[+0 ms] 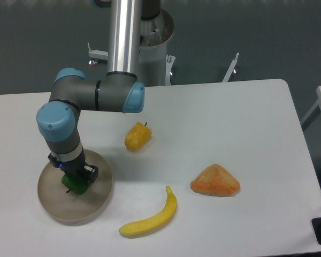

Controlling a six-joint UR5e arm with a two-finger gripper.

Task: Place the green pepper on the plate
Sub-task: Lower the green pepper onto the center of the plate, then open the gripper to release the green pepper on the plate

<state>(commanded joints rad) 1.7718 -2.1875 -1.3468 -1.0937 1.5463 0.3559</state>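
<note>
White laminate forms the table (219,112), with the grey arm (91,96) and its blue joint caps bending down over the left side. The beige-grey plate (53,201) sits near the front-left edge. A yellow banana (150,218) lies to its right, an orange wedge-shaped piece (215,181) farther right, a yellow-orange pepper (137,136) behind. The gripper (75,179) pinches the green pepper (76,184) over the plate; whether it touches the plate cannot be told.

Yellow pepper (137,137), banana (151,217) flank plate (99,201)
</note>
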